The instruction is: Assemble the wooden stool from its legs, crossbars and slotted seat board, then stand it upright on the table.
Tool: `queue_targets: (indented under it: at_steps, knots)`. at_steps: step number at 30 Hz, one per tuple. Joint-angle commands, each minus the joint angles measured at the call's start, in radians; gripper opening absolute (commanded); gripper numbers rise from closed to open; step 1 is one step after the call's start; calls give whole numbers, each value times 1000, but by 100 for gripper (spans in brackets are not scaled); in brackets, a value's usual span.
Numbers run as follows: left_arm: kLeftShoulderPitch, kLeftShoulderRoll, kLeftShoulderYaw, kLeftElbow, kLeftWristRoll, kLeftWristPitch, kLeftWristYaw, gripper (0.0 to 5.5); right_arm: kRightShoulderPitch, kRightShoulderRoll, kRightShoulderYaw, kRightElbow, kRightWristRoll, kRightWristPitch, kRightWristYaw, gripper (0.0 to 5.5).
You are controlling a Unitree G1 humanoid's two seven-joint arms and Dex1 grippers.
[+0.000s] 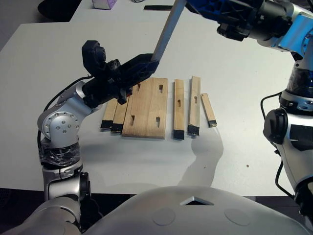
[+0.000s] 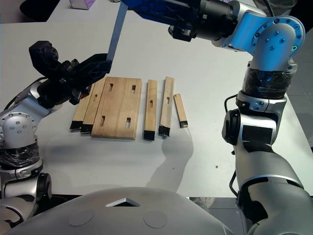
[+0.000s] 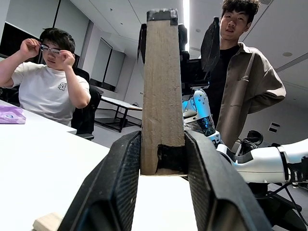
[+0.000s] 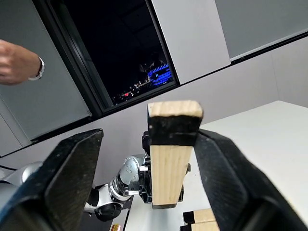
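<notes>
The crossbar point(image 1: 166, 32) you are handling hangs slanted in the air above the far edge of the seat board point(image 1: 146, 110), which lies flat on the table point(image 1: 49, 58). Your left gripper point(image 1: 149, 61) is clamped on the crossbar's lower taped end. Your right gripper point(image 2: 134, 6) brackets the upper end with its fingers spread.

I judge this a mid-air handover, before any slot fitting. Next, close the right gripper squarely before the left lets go.

The wrist views show those grip gaps. The head views show the spare legs point(image 1: 179, 108) and the other crossbar point(image 1: 209, 109) beside the seat board.
</notes>
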Motion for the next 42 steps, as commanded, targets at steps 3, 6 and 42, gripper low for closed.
queue_targets:
  at_steps: [3,6,42]
  knots:
    - [41,26,-30,-25,44,3,-20,132,18,11,9,-25,-6,-13,-7,250]
    - [54,31,-39,-33,58,-3,-33,132,18,13,2,-23,-2,-11,-13,207]
    - [193,-201,38,84,398,-315,346,261,226,-233,332,126,-669,-781,324,134]
